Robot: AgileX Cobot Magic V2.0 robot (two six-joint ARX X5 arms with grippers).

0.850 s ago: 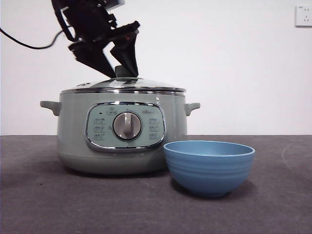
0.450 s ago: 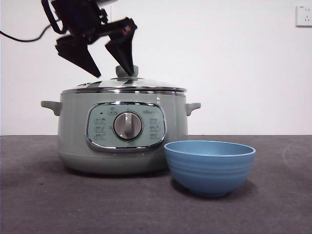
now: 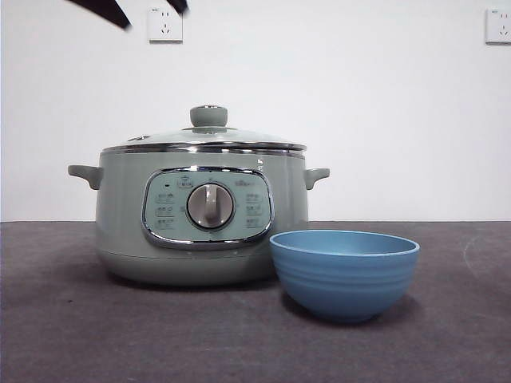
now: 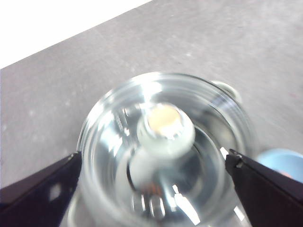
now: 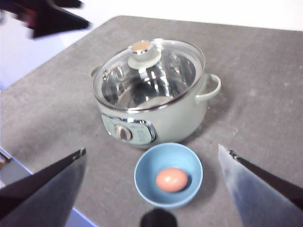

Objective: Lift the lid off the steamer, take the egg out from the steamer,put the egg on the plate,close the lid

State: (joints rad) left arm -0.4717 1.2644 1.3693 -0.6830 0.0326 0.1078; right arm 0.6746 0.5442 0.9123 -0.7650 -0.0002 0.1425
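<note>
The glass lid (image 3: 239, 137) with its sage-green knob (image 3: 208, 116) sits shut on the steamer (image 3: 120, 215). The blue plate (image 3: 343, 275) stands in front of the steamer, to its right. In the right wrist view an egg (image 5: 171, 179) lies inside the plate (image 5: 142, 175); the front view hides the egg. My left gripper (image 4: 154, 161) is open and empty, high above the lid (image 4: 109, 142) and its knob (image 4: 165, 130). In the front view it shows only as black tips (image 3: 152, 14) at the top left. My right gripper (image 5: 151, 151) is open and empty, high above the plate and the steamer (image 5: 175, 113).
The things stand on a dark grey table (image 3: 80, 335). Its edge (image 5: 28, 156) shows in the right wrist view on the steamer's panel side. Two wall sockets (image 3: 164, 24) (image 3: 497, 25) are on the white wall behind. The left arm (image 5: 47, 16) shows blurred in the right wrist view.
My left gripper has let go of the lid's knob, opened and risen to the front view's top edge. The lid stays on the steamer.
</note>
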